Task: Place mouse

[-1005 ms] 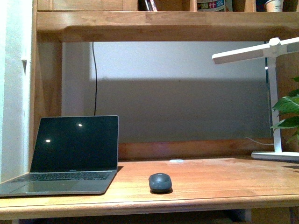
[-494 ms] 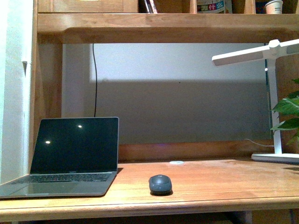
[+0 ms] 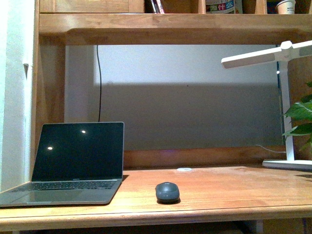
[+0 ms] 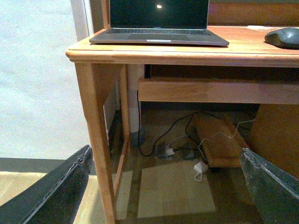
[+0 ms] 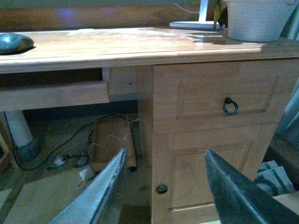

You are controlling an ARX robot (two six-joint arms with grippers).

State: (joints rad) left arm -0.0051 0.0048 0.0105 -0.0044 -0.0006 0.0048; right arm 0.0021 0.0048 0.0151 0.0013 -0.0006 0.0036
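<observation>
The mouse (image 3: pixel 167 191) lies on the wooden desk (image 3: pixel 224 187), near its front edge and just right of the open laptop (image 3: pixel 73 163), apart from it. A small flat white disc (image 3: pixel 184 168) sits behind the mouse, toward the back of the desk. The white desk lamp (image 3: pixel 287 107) stands well to the right of the mouse, with plant leaves (image 3: pixel 301 117) beside it.

Neither arm shows in the front view. In the left wrist view the left gripper (image 4: pixel 168 186) is held low, below the desk top, its jaws spread wide with nothing between them; the mouse (image 4: pixel 283 37) lies above it on the desk, well apart. In the right wrist view the right gripper (image 5: pixel 163 191) also hangs below desk level in front of the drawer cabinet (image 5: pixel 219 135), its fingers (image 5: pixel 96 191) wide apart and empty. The mouse (image 5: pixel 15 43) lies up on the desk, well away from it, and a white pot (image 5: pixel 257 18) stands at the desk's other end.
</observation>
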